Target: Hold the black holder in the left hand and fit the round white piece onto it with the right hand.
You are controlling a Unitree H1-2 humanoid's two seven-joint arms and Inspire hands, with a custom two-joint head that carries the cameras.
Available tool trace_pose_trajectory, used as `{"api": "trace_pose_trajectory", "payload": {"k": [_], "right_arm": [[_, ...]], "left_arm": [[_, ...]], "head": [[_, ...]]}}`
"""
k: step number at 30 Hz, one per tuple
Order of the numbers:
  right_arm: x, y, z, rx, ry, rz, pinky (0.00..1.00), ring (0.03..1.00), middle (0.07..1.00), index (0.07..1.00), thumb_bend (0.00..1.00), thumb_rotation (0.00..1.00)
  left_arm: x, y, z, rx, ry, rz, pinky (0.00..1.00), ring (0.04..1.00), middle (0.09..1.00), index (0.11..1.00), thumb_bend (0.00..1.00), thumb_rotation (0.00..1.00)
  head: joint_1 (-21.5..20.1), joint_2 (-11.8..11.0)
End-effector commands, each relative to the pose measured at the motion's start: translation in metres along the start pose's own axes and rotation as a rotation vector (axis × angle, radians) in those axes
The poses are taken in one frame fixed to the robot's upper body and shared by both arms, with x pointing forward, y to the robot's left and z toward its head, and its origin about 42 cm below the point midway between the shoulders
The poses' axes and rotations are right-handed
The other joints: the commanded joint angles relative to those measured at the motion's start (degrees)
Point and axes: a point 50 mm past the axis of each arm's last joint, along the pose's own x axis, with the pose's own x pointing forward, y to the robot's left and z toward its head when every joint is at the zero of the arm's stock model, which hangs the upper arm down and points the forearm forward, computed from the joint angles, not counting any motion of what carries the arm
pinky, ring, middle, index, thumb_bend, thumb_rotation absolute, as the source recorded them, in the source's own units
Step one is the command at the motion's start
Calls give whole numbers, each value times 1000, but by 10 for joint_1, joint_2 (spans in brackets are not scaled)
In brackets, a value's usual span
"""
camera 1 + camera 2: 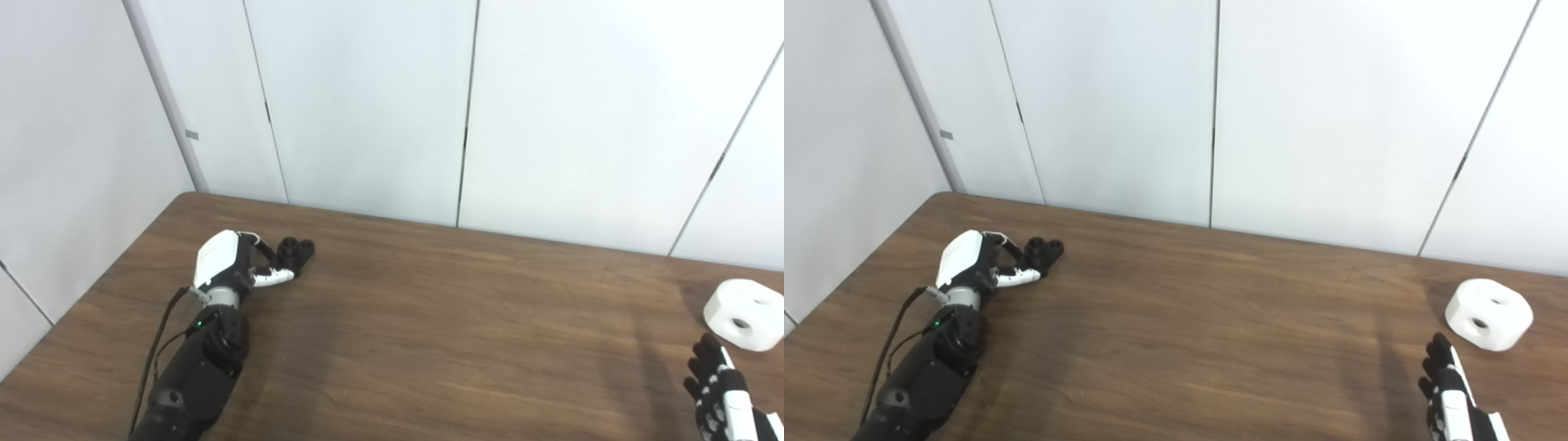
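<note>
The black holder [296,251], a small piece with two round sockets on top, rests on the table at the back left. My left hand [236,262] lies just left of it. Its curved fingers and thumb [274,278] reach the holder's near side with a gap between them, not closed around it. The round white piece [744,313], a thick disc with two holes, sits at the right of the table. My right hand [716,386] comes in at the bottom right, fingers stretched and apart, a little short of the white piece and holding nothing.
The brown wooden table [429,318] ends against white wall panels [367,110] at the back. Its left edge runs diagonally past my left arm. A black cable [153,349] hangs along the left forearm.
</note>
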Motion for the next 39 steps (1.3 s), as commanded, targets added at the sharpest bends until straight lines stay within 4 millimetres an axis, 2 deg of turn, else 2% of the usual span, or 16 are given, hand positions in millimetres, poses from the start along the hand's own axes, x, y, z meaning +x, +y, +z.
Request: {"api": "trace_pose_trajectory", "payload": {"k": [1, 10, 16, 22, 26, 34, 39], "right_arm": [[4, 2, 16, 2, -76, -2, 1000, 1000, 1000, 1000, 453, 994], [8, 6, 15, 12, -75, -10, 1000, 1000, 1000, 1000, 436, 985], [9, 6, 14, -1, -86, -14, 1000, 1000, 1000, 1000, 444, 985], [11, 8, 10, -1, -76, -17, 1000, 1000, 1000, 1000, 490, 969], [13, 12, 11, 12, -85, -23, 1000, 1000, 998, 1000, 499, 950], [12, 7, 17, -39, -79, -51, 1000, 1000, 982, 1000, 571, 946], [12, 4, 24, -66, -87, -63, 1000, 997, 979, 1000, 561, 951]], "left_arm": [[1, 8, 13, -16, -43, -6, 830, 888, 781, 485, 520, 44], [-21, 0, 29, -17, -138, -87, 831, 888, 791, 485, 520, 43], [-41, -6, 45, -10, -229, -136, 840, 889, 787, 485, 519, 42], [-63, -12, 64, 49, -340, -170, 857, 892, 786, 486, 519, 44], [-78, -19, 72, 101, -427, -194, 949, 901, 786, 486, 519, 45], [-107, -28, 90, 128, -556, -244, 961, 886, 779, 485, 521, 47], [-129, -35, 107, 110, -639, -290, 964, 880, 776, 485, 521, 47]], "head": [[-1, 0], [-18, 4], [-38, 16], [-64, 37], [-87, 50], [-114, 70], [-129, 87]]}}
